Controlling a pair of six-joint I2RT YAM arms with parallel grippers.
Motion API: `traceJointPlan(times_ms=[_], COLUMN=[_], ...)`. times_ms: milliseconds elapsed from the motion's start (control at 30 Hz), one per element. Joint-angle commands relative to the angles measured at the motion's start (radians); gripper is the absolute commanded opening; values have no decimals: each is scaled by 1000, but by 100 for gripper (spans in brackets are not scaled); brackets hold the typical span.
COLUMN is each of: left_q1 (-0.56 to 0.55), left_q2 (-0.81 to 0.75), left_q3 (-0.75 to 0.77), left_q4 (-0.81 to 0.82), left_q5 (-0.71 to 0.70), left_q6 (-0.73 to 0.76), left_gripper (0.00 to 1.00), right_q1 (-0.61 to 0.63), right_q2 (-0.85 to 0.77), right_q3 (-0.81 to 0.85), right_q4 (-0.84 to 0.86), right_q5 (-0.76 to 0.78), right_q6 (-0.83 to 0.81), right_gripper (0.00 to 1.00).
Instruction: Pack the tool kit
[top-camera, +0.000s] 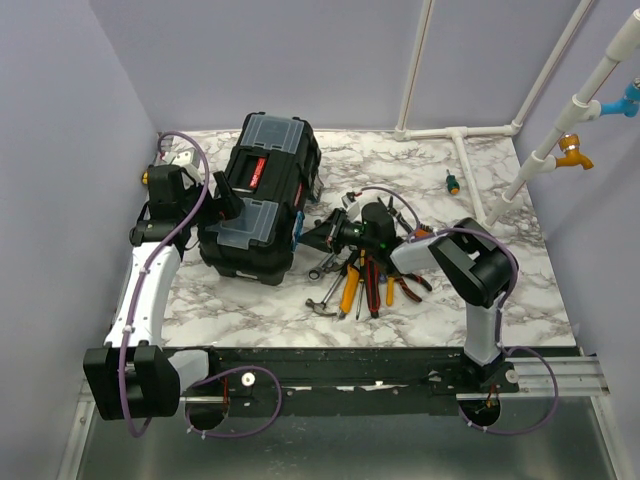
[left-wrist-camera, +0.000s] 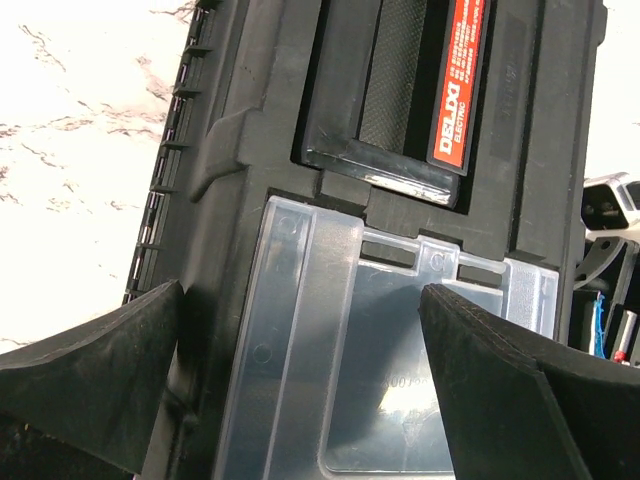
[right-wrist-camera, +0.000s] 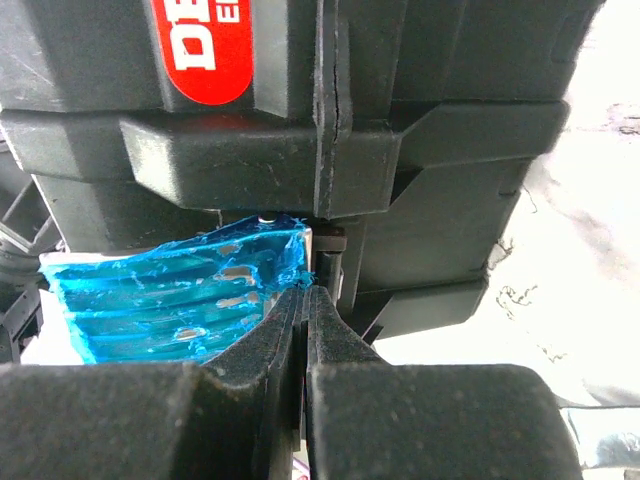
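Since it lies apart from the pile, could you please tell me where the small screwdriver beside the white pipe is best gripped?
Probably across its thick handle, from straight above: the screwdriver lies flat on the table, with bare marble around it and the white pipe a little apart.

1. Toolbox (top-camera: 262, 195): one.
2. Clear lid trays (top-camera: 268, 130) on it: two.
3. Screwdriver (top-camera: 452, 182) lying apart: one.
4. Blue packet (right-wrist-camera: 180, 290): one.
5. Piled hand tools (top-camera: 372, 285) on the table (top-camera: 500, 250): several, exact count unclear.
6. Robot arms (top-camera: 150, 290): two.
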Motion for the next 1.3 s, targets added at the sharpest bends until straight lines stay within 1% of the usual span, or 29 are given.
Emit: traceJointPlan(times_ms=[0,133,233,367,433,467,633,733,800,833,867,933,1033,1067,1100,1167,1200,1267], left_q1=[-82,-88,-90,-91,-91,-91,-92,-96,-99,-101,-101,-108,-127,-140,-152,-182,-201,-240], left_q2=[79,65,46,11,-10,-27,-105,-131,-138,-140,-145,-164,-202,-211,-216,-211,-205,-189], left_q3=[-27,-26,-25,-26,-28,-29,-47,-52,-45,-42,-39,-35,-34,-29,-20,16,38,82], left_q4=[-114,-120,-123,-121,-118,-117,-97,-94,-100,-103,-109,-112,-109,-108,-113,-139,-150,-174], left_q5=[207,173,141,102,74,53,-23,-51,-62,-71,-83,-116,-185,-214,-239,-284,-302,-343], left_q6=[-42,-36,-33,-34,-37,-39,-39,-35,-32,-29,-27,-20,-8,-3,2,5,4,6], left_gripper=[98,98,98,99,98,99,99,99,98,98,98,98,98,99,99,99,98,99], right_q1=[40,41,39,18,-2,-16,-60,-98,-117,-122,-123,-122,-123,-123,-121,-123,-122,-122], right_q2=[55,43,7,-61,-81,-90,-166,-244,-301,-333,-371,-434,-515,-535,-546,-554,-551,-534], right_q3=[84,99,66,-37,-91,-114,-246,-291,-289,-278,-262,-235,-203,-186,-168,-122,-99,-53], right_q4=[49,29,-8,-72,-90,-99,-101,-119,-180,-227,-287,-404,-527,-552,-571,-615,-626,-648], right_q5=[-10,-27,-10,91,130,142,211,229,244,262,283,340,443,458,463,465,463,458], right_q6=[5,-13,-34,-57,-59,-60,-61,-104,-163,-196,-238,-315,-398,-431,-462,-502,-511,-529], right_gripper=[8,11,18,27,36,39,39,39,41,44,49,51,59,68,75,85,86,86])
